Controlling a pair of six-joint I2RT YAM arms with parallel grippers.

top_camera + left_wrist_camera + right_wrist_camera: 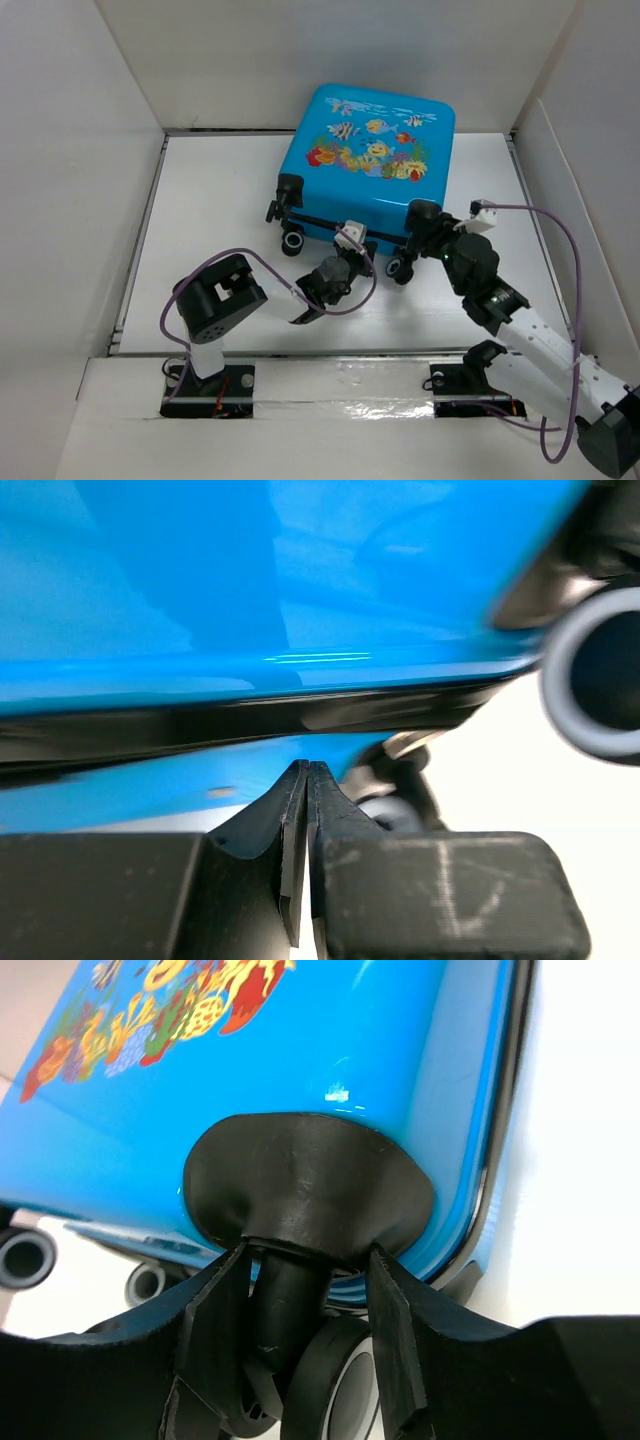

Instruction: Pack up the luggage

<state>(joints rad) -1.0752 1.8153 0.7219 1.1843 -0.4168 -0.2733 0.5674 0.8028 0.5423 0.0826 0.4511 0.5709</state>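
Observation:
The luggage (pixel 370 150) is a bright-blue hard-shell suitcase with a fish print, lying flat and closed at the back of the table, wheels toward the arms. My left gripper (pixel 350 248) is shut at the middle of its near edge. In the left wrist view the fingertips (pixel 308 770) meet just below the black zipper seam (pixel 250 720), with nothing visible between them. My right gripper (pixel 423 235) is at the near right corner. Its fingers straddle the black caster stem (pixel 285 1310) under the wheel housing (pixel 300 1180), still apart, with the wheel (pixel 330 1380) below them.
White walls (pixel 80 150) box in the table on the left, back and right. Two more wheels (pixel 25 1257) (pixel 148 1282) stick out along the suitcase's near edge. Purple cables (pixel 565 240) loop from both wrists. A metal rail (pixel 135 260) runs along the left edge of the table.

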